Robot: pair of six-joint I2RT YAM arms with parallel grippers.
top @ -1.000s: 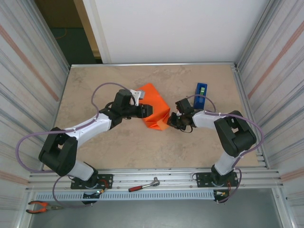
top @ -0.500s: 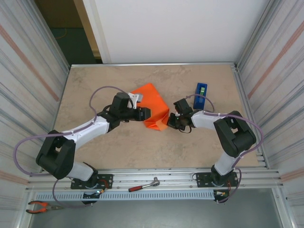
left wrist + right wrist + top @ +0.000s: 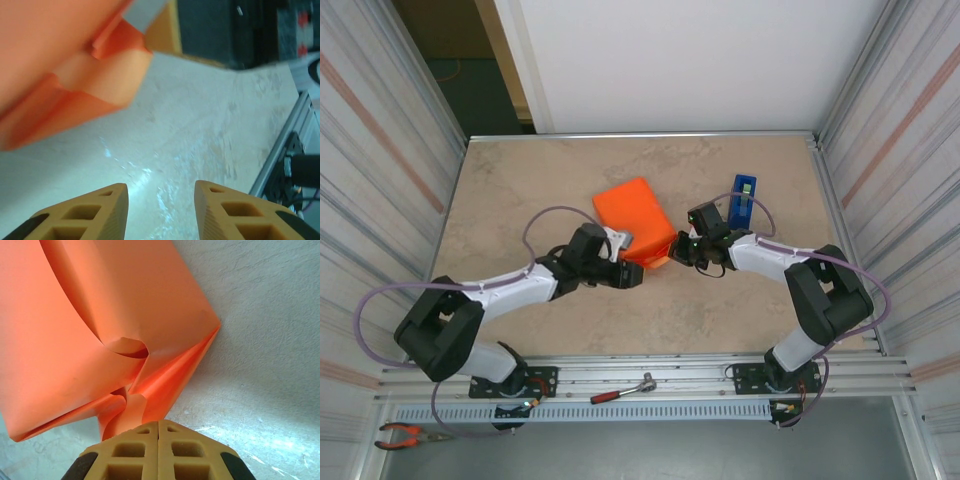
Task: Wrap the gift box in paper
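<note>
Judging by its loose end folds, the paper [image 3: 635,215] mid-surface [image 3: 520,200], gift box hidden inside, could spring open: the left hand [image 3: 160,192] gapes empty beside it, and the right hand [image 3: 159,427] is closed tight at a flap, grip uncertain.

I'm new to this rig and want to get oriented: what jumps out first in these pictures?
The bright orange paper, bundled into a blocky parcel mid-table, grabs the eye first. Both tools crowd its near side: the left tool open just short of it, the right tool shut at its loose folds. A blue tape dispenser sits off to its right.
</note>
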